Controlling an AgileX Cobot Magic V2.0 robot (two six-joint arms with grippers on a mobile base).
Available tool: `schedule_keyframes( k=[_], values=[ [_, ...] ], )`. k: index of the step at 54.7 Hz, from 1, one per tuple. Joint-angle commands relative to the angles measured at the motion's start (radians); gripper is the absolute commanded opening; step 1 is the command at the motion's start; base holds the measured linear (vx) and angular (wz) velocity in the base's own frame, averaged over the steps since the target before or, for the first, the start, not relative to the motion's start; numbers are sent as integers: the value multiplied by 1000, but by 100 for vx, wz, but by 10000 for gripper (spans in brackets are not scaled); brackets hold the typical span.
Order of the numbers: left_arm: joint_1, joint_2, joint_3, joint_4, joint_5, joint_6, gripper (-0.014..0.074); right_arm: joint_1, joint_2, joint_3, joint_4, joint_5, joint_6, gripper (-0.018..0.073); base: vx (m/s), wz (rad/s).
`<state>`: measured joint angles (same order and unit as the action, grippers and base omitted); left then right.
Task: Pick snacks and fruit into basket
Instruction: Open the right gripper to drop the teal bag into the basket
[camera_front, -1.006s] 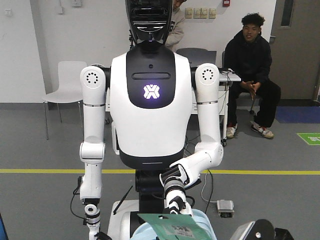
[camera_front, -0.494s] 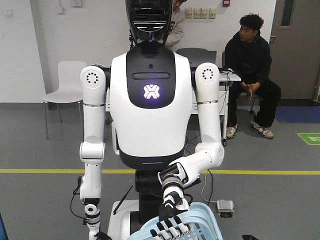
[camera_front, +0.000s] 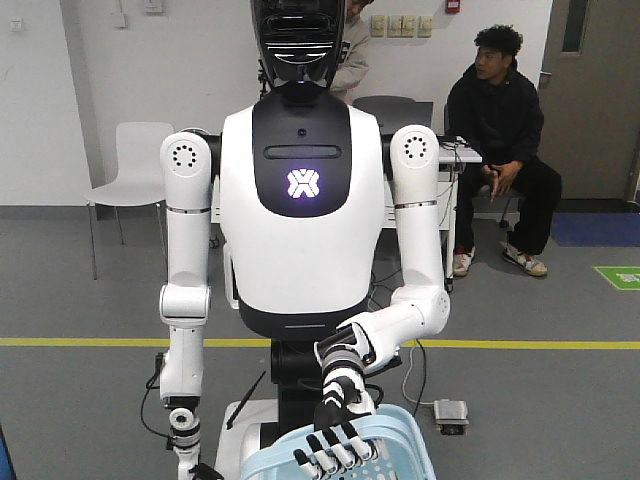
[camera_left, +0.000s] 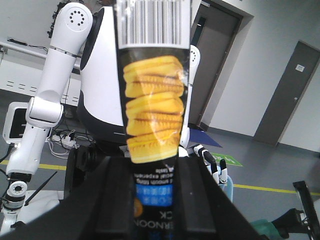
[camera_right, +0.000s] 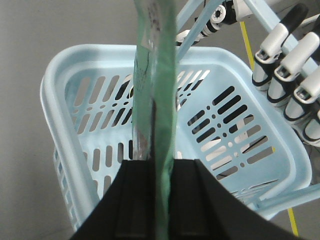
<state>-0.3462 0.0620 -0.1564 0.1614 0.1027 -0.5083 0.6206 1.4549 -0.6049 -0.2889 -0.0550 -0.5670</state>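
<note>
Right jaws on edge-on snacks, face hidden

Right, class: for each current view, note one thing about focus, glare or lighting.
Front view: even indoor light, sharp throughout, only the chest logo glows. Left wrist view: the biscuit packet fills the middle, with glare near its right edge. Right wrist view: the green pouch, edge-on near the lens, is blurred, while the basket behind it is crisp.
</note>
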Motion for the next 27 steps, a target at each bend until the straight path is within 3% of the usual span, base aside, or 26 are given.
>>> schedule_keyframes(
  k=[1, 17, 27],
  values=[
    [-4, 13, -32, -3, -94, 1, 3, -5, -22, -35, -9, -101, -19, -8, 0, 0],
    [-4, 13, -32, -3, -94, 1, 3, -94, -22, -35, 21, -111, -18, -7, 0, 0],
    [-4, 13, -32, -3, -94, 1, 3, -100, -22, -35, 17, -121, -18, -5, 0, 0]
  ],
)
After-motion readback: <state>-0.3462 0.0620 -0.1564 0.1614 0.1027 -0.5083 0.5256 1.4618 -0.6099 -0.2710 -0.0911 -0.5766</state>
